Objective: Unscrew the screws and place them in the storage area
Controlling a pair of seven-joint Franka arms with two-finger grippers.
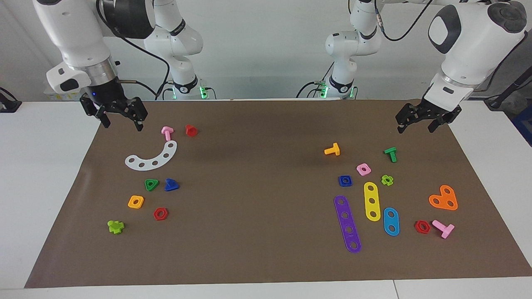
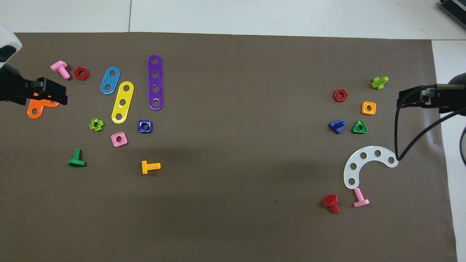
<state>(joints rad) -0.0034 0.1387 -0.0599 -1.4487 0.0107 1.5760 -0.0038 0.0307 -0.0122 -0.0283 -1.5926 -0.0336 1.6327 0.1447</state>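
The royal-blue bolt with a triangular head (image 1: 171, 185) (image 2: 337, 126) lies on the brown mat toward the right arm's end, beside a green triangular nut (image 1: 151, 184). The royal-blue square nut (image 1: 345, 180) (image 2: 145, 126) lies apart from it toward the left arm's end, beside a pink square nut (image 1: 363, 169). My right gripper (image 1: 121, 120) (image 2: 405, 99) is open and empty, raised over the mat's edge at its own end. My left gripper (image 1: 417, 125) (image 2: 60, 94) is open and empty, raised over the mat's edge at its end.
Near the blue nut lie purple (image 1: 348, 224), yellow (image 1: 372, 201) and light-blue (image 1: 391, 221) strips, an orange plate (image 1: 443, 198), and orange (image 1: 332, 150) and green (image 1: 390, 154) bolts. Near the blue bolt lie a white arc strip (image 1: 151, 156) and several small nuts and bolts.
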